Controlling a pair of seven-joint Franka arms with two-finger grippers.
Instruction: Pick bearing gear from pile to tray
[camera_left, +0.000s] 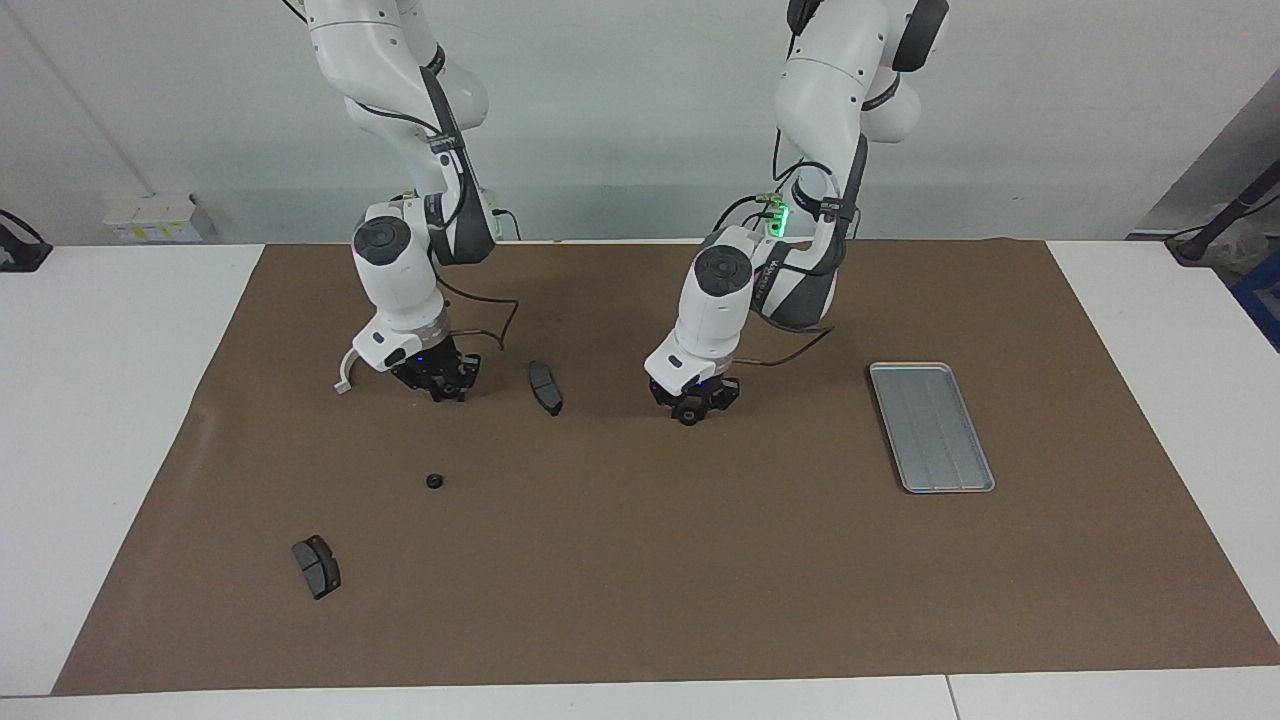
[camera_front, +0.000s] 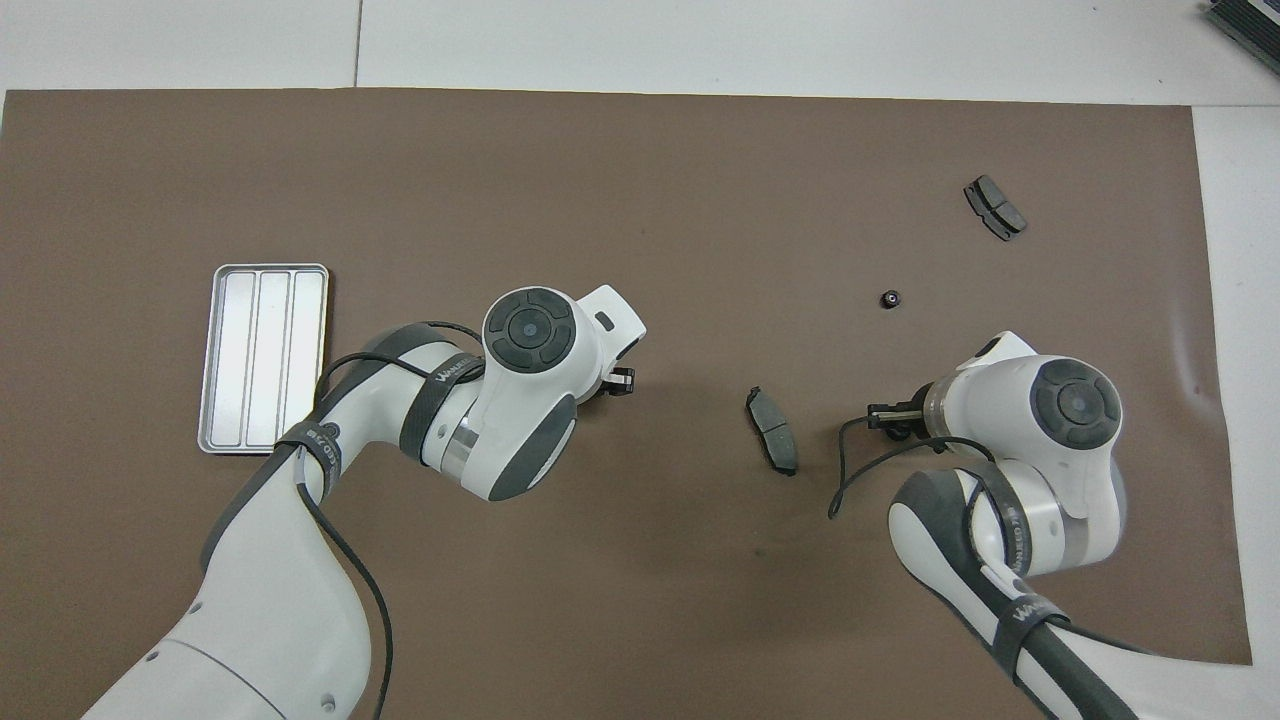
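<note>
Clock read on the facing view, 12 toward the robots.

Counter (camera_left: 100, 420): white, covered for most of its width by a brown mat (camera_left: 640, 590).

Left arm: comes in from 1 o'clock and bends down toward the middle of the mat. The left gripper (camera_left: 690, 410) is low at the mat, a little toward 12 from centre. Its jaws are about half open, closing on a small black gear (camera_left: 688, 416) that sits at mat level. In the overhead view only the tip of the gripper (camera_front: 622, 380) shows past the wrist housing.

Right arm: comes in from 11 o'clock. The right gripper (camera_left: 445, 388) is low at the mat, at about 10 o'clock. Its jaws are partly open; cannot tell whether anything is in them.

Tray (camera_left: 931, 427): silver-grey and ribbed lengthwise, flat on the mat at 3 o'clock, well apart from both grippers. No part lies in it.

Brake pads, dark grey: one pad (camera_left: 545, 387) lies between the two grippers, nearer the right one. The other pad (camera_left: 316, 566) lies out at 8 o'clock, near the mat's edge.

White half-ring bracket (camera_left: 345, 372): at 9 o'clock of the right gripper, just beside that arm's wrist and partly hidden by it.

Loose gear (camera_left: 434, 481): small, black and round, alone on the mat at 6 o'clock of the right gripper. It lies between that gripper and the outlying pad, touching nothing.
</note>
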